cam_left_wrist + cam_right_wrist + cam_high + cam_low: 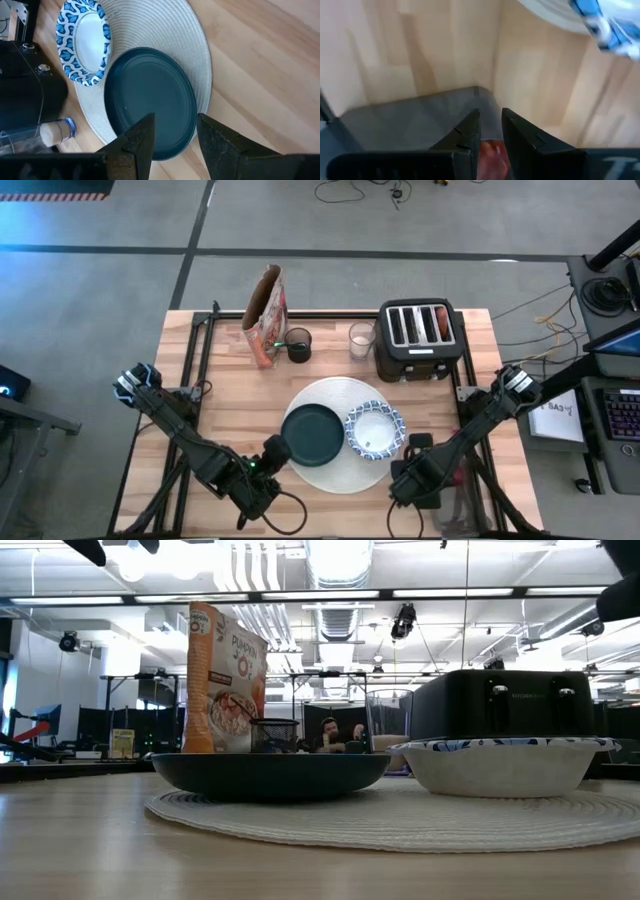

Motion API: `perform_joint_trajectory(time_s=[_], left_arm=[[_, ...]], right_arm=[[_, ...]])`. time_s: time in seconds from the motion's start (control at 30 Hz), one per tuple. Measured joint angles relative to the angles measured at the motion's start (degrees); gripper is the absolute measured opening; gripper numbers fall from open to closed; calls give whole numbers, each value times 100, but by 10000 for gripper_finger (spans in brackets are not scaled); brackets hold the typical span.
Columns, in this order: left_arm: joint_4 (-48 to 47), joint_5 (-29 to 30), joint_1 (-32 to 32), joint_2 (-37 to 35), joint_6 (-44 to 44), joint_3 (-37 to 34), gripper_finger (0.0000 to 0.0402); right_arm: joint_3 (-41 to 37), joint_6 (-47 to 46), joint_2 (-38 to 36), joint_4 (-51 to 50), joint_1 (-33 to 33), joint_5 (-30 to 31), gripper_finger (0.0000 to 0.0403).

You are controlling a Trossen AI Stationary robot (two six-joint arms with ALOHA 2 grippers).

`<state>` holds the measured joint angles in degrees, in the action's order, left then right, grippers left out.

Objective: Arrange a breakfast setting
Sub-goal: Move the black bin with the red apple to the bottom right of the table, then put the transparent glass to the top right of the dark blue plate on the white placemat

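A big round white mat (pixel 335 465) lies mid-table. On it rest a dark green plate (pixel 313 434) and, to its right, a blue-and-white patterned bowl (pixel 375 430). A small clear glass (pixel 361 340) stands at the back. My left gripper (pixel 175 120) is open and empty, well above the plate's near-left rim (pixel 278 448). My right gripper (pixel 416 452) is near the mat's right edge. In the right wrist view (pixel 491 116) a blurred red thing (pixel 492 150) shows close to it. The spoon is out of view, and I cannot make out the bagel or the apple for sure.
A black four-slot toaster (pixel 417 340) stands at the back right with something brown-red in one slot (pixel 443 325). A cereal bag (pixel 268 315) and a dark mesh cup (pixel 298 345) stand at the back left. A grey see-through thing (pixel 420 120) lies by my right gripper.
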<state>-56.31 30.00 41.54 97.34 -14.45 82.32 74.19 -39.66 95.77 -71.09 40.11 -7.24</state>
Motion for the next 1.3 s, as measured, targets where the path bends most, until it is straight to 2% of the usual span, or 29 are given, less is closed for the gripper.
perform_joint_trajectory(time_s=[0.33, 0.6, 1.07, 1.17, 1.3], left_arm=[[-80, 94, -1, -1, 1, 0, 129], [-349, 106, -26, -20, 53, 0, 129], [-1066, 98, -370, -311, 681, -84, 129], [-886, 95, -480, -522, 834, -428, 129], [-88, 56, -625, -1003, 874, -1303, 129]], right_arm=[[2, -47, 0, -517, -4, -353, 70], [351, 6, -73, -1086, -3, 11, 71], [501, -15, -894, -977, -14, 2690, 73], [487, -39, -1102, -887, -14, 3471, 75], [454, -25, -1378, -779, -20, 4348, 73]])
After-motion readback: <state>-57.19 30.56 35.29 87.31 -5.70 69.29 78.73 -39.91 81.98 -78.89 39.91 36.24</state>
